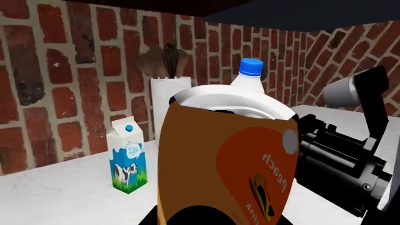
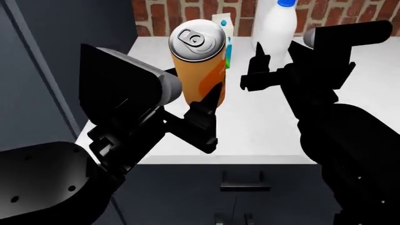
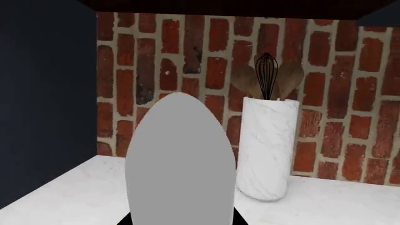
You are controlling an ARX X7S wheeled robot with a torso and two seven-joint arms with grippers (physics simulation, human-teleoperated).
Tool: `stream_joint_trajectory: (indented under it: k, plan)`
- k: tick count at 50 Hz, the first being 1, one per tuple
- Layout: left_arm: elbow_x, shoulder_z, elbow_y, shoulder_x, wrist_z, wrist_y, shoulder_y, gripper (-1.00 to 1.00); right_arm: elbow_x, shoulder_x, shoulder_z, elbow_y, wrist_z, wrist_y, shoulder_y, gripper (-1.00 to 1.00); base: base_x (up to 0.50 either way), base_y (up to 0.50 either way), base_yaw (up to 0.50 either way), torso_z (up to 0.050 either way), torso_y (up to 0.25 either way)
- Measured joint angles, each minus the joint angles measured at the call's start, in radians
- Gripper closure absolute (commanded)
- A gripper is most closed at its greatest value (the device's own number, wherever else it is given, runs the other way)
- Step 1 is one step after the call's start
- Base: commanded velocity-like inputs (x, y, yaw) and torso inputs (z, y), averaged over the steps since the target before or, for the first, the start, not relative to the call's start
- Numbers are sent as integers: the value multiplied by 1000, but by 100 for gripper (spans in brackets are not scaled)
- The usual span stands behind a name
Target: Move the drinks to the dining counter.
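My left gripper (image 2: 209, 101) is shut on the tall orange can (image 2: 196, 61), holding it clear of the white worktop; close up, the can (image 1: 225, 164) leans. Behind it stands the milk carton (image 1: 128, 161), upright near the brick wall. My right gripper (image 2: 253, 70) is shut on the white bottle with a blue cap. A pale grey rounded shape (image 3: 181, 159), the bottle close up, fills the right wrist view. The dining counter is out of view.
The can and the bottle are above a white-topped cabinet (image 2: 262, 136) with a black bar handle (image 2: 245, 180) on its dark front. A marble utensil holder (image 3: 265, 145) stands against the brick wall. A tall dark cabinet (image 2: 56, 56) rises on the left.
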Motion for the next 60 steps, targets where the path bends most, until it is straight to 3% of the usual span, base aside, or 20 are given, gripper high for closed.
stream_joint_trajectory:
  k: [12,51,60]
  plan:
    - [-4,1,3,-8,6,14,7,100,2,9,-16,-30,1,4,4,100,-498,176,0,1,0]
    - [18,16,2,-31,33,50,22,100,14,29,-45,-47,-12,-27,-4,100,-438,399,0,0,0]
    - [17,22,3,-33,38,58,26,100,-3,40,-57,-52,-4,-37,-9,100,-38,194,0,1,0]
